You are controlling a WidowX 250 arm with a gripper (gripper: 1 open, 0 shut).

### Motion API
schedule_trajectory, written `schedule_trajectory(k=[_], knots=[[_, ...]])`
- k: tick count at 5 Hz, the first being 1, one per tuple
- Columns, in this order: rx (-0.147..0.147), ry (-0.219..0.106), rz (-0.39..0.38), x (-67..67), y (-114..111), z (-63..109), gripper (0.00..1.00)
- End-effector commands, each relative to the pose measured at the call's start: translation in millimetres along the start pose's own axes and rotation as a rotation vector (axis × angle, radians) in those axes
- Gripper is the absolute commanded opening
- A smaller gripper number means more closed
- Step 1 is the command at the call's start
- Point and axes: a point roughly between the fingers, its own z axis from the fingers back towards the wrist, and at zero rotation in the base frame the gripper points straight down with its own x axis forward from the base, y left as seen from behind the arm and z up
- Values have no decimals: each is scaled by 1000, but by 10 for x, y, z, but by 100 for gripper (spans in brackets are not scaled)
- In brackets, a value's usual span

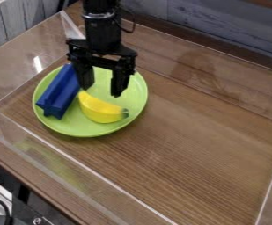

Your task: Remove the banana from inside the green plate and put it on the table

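Jaws spread wide and empty, your gripper (99, 86) hangs just over the banana (101, 107), which lies inside the green plate (135, 114) beside a blue block (61, 89). Grasping, lifting and setting it on the worktop (209, 132) all remain.

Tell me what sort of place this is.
Probably a robot test bench, not a kitchen: a wood-grain table fenced by clear acrylic walls, with an open gripper over toy items, a banana and blue block, on a green plate.
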Motion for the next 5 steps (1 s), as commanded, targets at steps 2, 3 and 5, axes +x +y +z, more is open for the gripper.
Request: schedule_trajectory(k=[2, 3, 5], knots=[[-25, -25, 13, 91, 73, 106, 100], [-38, -17, 16, 101, 87, 113, 100], [-60, -4, 24, 127, 114, 109, 100]])
